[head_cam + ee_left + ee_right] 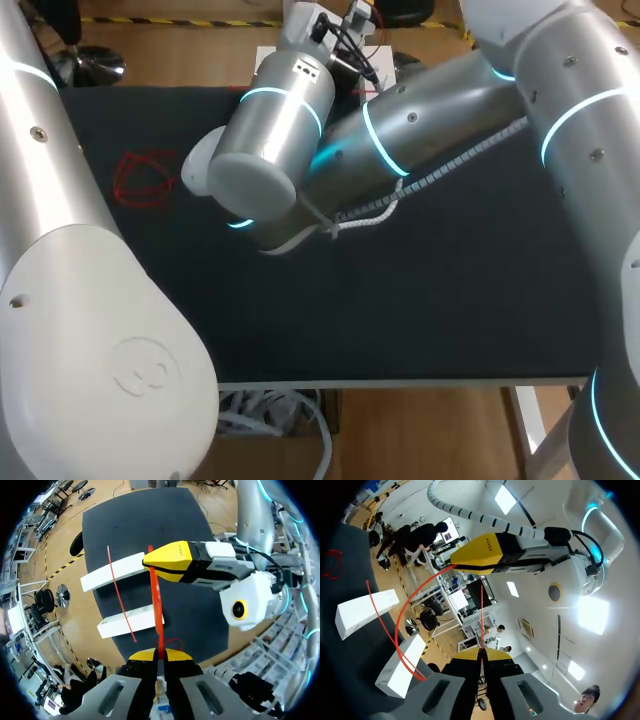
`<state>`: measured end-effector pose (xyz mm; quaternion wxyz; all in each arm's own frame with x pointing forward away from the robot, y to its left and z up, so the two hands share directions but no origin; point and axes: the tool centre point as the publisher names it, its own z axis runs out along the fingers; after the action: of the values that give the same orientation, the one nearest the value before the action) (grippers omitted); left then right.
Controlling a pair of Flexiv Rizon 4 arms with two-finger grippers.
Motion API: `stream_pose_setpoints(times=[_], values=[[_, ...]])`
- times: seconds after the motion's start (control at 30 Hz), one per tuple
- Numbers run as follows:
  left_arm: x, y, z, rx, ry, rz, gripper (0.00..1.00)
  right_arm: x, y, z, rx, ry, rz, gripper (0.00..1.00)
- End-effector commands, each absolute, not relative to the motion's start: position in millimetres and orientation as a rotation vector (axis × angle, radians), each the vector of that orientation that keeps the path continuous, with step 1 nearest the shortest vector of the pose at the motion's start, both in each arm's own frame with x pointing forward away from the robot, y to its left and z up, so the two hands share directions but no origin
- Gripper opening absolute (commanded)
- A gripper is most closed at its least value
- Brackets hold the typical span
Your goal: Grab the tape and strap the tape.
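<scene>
A red tape hangs slack between my two grippers, high above the black table. My left gripper is shut on its near end. My right gripper is shut on the far end. In the right wrist view, a short free end of the same tape rises as a thin line from my right gripper and stops short of my left gripper. The slack length of tape curves down from my left gripper, and a separate strip lies across two white blocks. The head view hides both grippers behind my arms.
A small tangle of red strap lies on the table's left part, apart from the blocks. My right arm crosses over the middle of the table. My left arm fills the head view's left side.
</scene>
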<state>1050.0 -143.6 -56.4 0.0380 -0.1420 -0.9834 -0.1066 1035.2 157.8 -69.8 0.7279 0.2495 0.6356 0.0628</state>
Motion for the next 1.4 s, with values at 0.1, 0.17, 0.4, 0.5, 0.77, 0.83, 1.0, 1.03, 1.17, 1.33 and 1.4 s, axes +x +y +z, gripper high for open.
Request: stream_pose_setpoints(times=[0.1,0.17,0.4,0.5,0.77,0.83,1.0,1.03,1.17,1.33,1.4], values=[[1050.8,-145.3,-54.4,-0.433,-3.012,-0.336,0.00,1035.5,162.6,-68.7,0.562,1.403,0.112,0.00],[1050.8,-145.3,-54.4,-0.433,-3.012,-0.336,0.00,1035.4,164.2,-69.2,0.565,1.404,0.104,0.00],[1050.8,-145.3,-54.4,-0.433,-3.012,-0.336,0.00,1034.6,170.1,-71.0,0.564,1.412,0.075,0.00],[1050.8,-145.3,-54.4,-0.433,-3.012,-0.336,0.00,1035.0,173.7,-71.1,0.563,1.415,0.068,0.00],[1050.8,-145.3,-54.4,-0.433,-3.012,-0.336,0.00,1036.0,180.5,-70.2,0.557,1.414,0.052,0.00],[1050.8,-145.3,-54.4,-0.433,-3.012,-0.336,0.00,1036.2,181.3,-70.6,0.559,1.414,0.052,0.00],[1050.8,-145.3,-54.4,-0.433,-3.012,-0.336,0.00,1036.5,183.0,-71.3,0.560,1.415,0.048,0.00],[1050.8,-145.3,-54.4,-0.433,-3.012,-0.336,0.00,1036.6,183.4,-71.5,0.561,1.416,0.048,0.00],[1050.8,-145.3,-54.4,-0.433,-3.012,-0.336,0.00,1037.1,185.6,-72.0,0.560,1.418,0.049,0.00],[1050.8,-145.3,-54.4,-0.433,-3.012,-0.336,0.00,1038.7,188.8,-72.8,0.553,1.422,0.059,0.00],[1050.8,-145.3,-54.4,-0.433,-3.012,-0.336,0.00,1039.3,189.5,-73.0,0.553,1.426,0.063,0.00]])
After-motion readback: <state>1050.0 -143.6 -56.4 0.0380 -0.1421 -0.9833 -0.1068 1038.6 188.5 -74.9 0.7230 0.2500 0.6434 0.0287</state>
